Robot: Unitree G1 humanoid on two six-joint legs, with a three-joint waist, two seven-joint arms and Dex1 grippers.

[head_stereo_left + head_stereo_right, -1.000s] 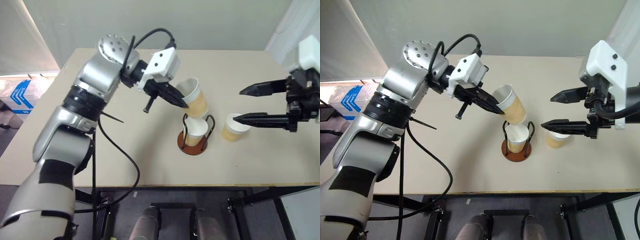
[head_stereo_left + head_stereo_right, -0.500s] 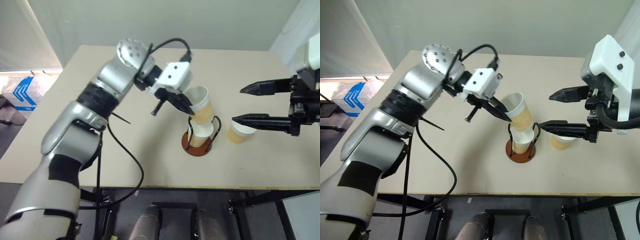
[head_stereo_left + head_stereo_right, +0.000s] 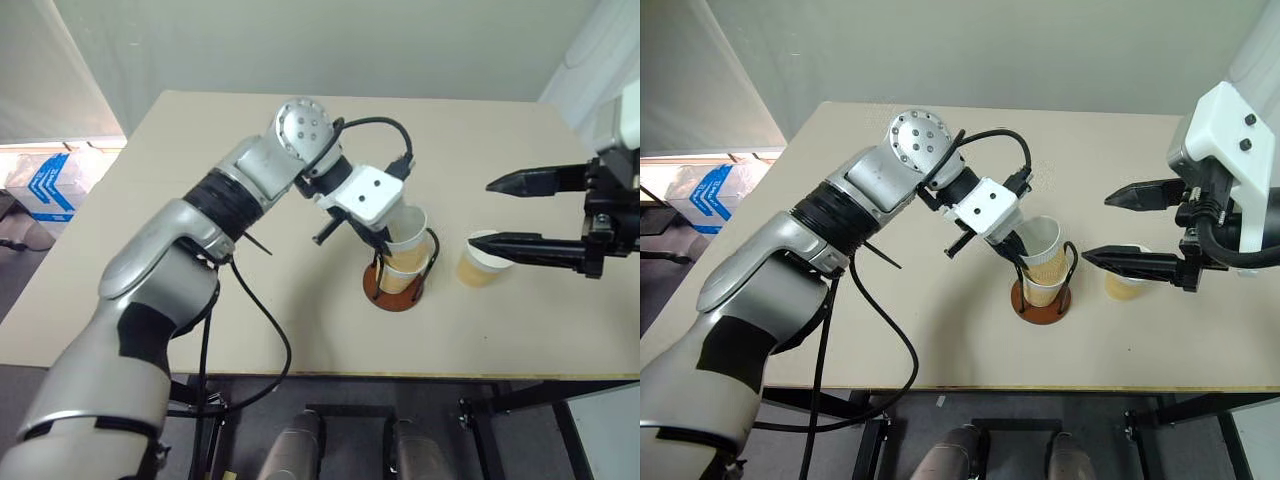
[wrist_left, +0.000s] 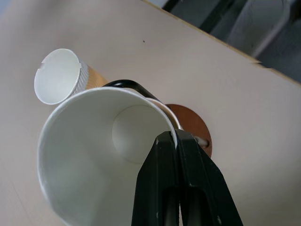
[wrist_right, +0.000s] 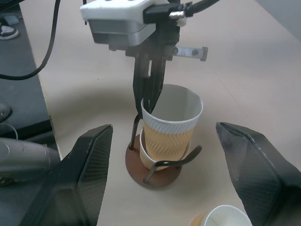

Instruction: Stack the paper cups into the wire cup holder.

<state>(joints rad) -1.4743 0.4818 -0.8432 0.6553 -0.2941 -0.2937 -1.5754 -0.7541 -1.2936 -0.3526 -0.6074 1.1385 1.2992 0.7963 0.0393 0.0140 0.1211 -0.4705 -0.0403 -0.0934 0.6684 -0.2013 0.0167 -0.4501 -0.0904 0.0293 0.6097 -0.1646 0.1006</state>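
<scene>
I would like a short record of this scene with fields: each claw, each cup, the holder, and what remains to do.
left claw: shut on the rim of the held cup
held cup: partly nested in the cup already in the holder, slightly tilted
lower cup: seated in the wire cup holder
wire cup holder: upright on the table
right claw: open, hovering above the loose cup
loose cup: upright on the table, beside the holder, apart from it
remaining: release held cup; stack loose cup
</scene>
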